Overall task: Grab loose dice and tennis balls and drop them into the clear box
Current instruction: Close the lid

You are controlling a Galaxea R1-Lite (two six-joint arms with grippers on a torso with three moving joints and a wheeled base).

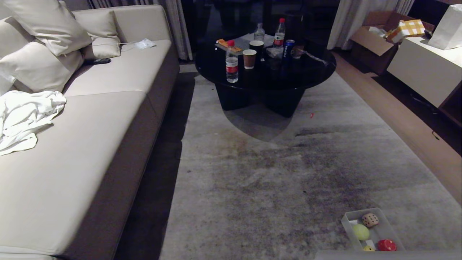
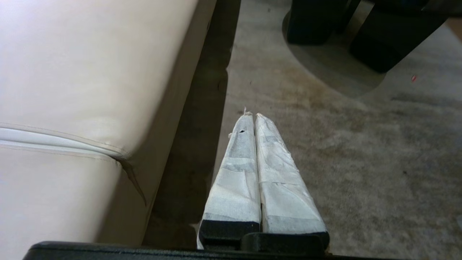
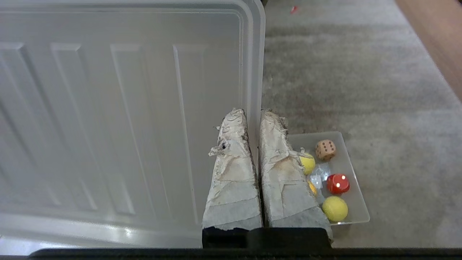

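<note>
Looking from our head camera, we see the long beige sofa [image 1: 90,144] on the left, the grey carpet [image 1: 270,173] in the middle with a round black tabletop [image 1: 265,72] beyond it, and the shallow translucent clear box [image 1: 348,224] on the carpet at the lower right. Neither arm shows in that view.

Our left pincer [image 2: 251,115] hangs above the carpet just beside the sofa's base, its white-taped fingers pressed together and holding nothing.

Our right pincer [image 3: 253,112] is clamped on the edge of a flat ribbed clear plastic lid [image 3: 119,119], one worn taped finger on each side of the rim. Below it lies the clear box, holding a beige dotted die [image 3: 325,149], a red dotted die [image 3: 338,183] and two fuzzy yellow-green tennis balls [image 3: 335,208], one of them partly hidden behind a finger.
</note>
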